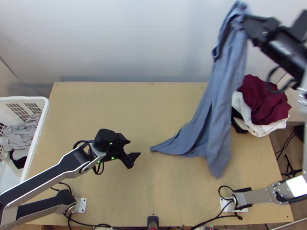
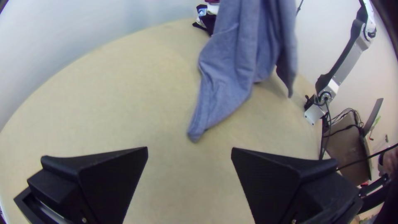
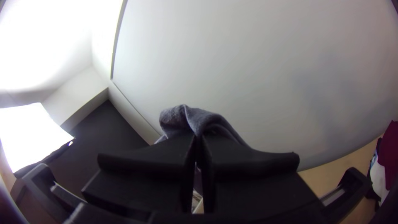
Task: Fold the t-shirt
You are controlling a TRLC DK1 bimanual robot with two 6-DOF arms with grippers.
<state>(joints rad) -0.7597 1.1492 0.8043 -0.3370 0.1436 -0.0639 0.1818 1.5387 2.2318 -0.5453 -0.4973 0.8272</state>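
Item: right gripper [image 1: 246, 23], flat black fingers closed on the blue-grey t-shirt [image 1: 220, 103], a bunched upper part pinched between them, raised high.
Item: left gripper [image 1: 134, 148], over the table's left half, fingers wide apart, nothing between.
Item: t-shirt, hung lengthwise from the right gripper, its lower end spreading to a narrow point towards the left gripper, a stretch of wood between. Whether that end touches the wood, cannot tell.
Table [image 1: 96, 111]: pale wood, straight far edge; open room around the left gripper.
At left edge: white plastic basket [image 1: 47, 109], slotted side, grey and black cloth within.
At right, towards the far corner: heaped maroon cloth [image 1: 264, 101] over white cloth [image 1: 260, 129].
Beyond: smooth pale wall [image 1: 134, 42].
Textures: t-shirt soft, in long folds; maroon cloth crumpled.
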